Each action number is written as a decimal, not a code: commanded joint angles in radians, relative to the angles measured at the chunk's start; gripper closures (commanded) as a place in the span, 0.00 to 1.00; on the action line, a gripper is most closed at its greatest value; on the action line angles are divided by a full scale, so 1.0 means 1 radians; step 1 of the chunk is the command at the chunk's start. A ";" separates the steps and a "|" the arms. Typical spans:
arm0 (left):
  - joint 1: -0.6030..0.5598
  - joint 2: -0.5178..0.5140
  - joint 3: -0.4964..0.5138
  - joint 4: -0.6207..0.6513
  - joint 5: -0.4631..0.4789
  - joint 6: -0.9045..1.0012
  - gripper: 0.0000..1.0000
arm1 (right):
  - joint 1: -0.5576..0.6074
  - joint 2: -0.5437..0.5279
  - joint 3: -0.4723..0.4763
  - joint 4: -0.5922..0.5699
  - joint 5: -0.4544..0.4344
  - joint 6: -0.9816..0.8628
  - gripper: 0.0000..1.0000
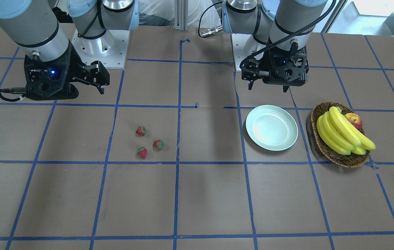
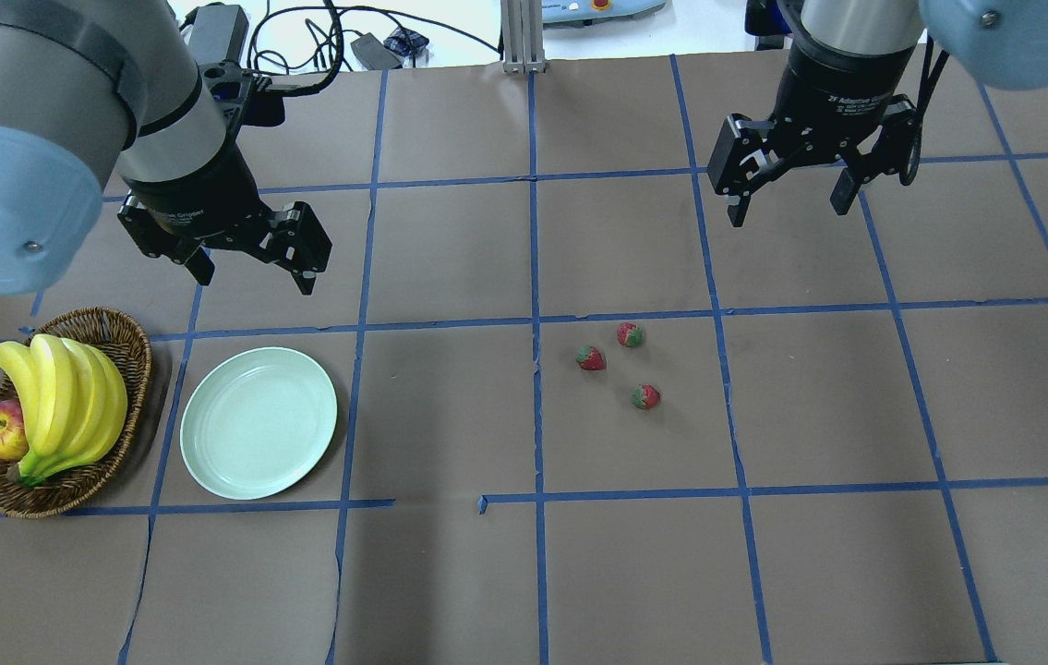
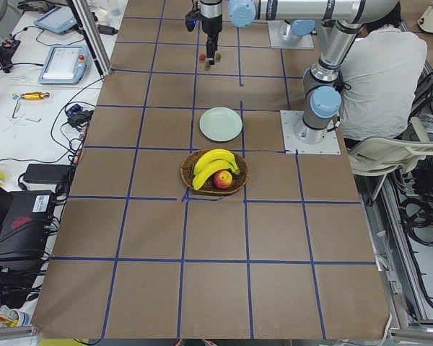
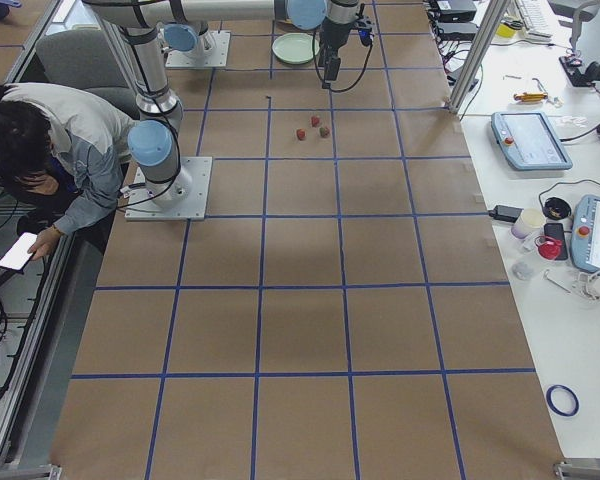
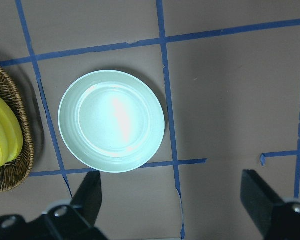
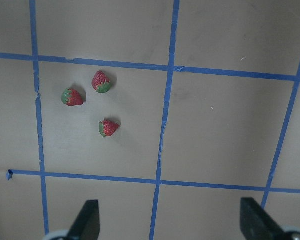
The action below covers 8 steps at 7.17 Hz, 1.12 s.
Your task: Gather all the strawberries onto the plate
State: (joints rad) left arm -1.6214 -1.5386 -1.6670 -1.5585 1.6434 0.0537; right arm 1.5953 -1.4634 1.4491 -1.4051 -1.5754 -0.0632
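Above the table (image 2: 450,573), left tool (image 2: 256,277) and right tool (image 2: 789,211) hang spread wide, touching neither strawberries (image 2: 591,358) nor plate (image 2: 258,422)

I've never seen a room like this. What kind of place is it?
Probably a robot lab. Two robot arms are bolted to a table gridded with blue tape, and control tablets and cables lie on side benches.
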 commanded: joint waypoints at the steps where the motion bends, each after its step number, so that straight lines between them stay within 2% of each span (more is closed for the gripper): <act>1: 0.000 0.000 0.000 0.000 -0.001 0.000 0.00 | 0.000 0.000 0.000 0.002 0.000 0.002 0.00; 3: 0.000 0.000 0.000 -0.002 -0.001 0.000 0.00 | 0.003 0.006 0.017 0.000 0.003 0.002 0.00; 4: 0.000 0.000 0.000 -0.002 -0.002 0.000 0.00 | 0.023 0.023 0.039 -0.040 0.003 0.003 0.00; 6: 0.000 0.000 0.000 -0.002 0.002 0.000 0.00 | 0.070 0.083 0.112 -0.164 0.003 0.000 0.00; 8: 0.000 0.000 0.000 -0.002 0.007 0.002 0.00 | 0.093 0.118 0.222 -0.353 0.006 0.000 0.00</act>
State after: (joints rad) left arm -1.6214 -1.5386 -1.6674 -1.5599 1.6474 0.0547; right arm 1.6749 -1.3689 1.6048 -1.6430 -1.5715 -0.0620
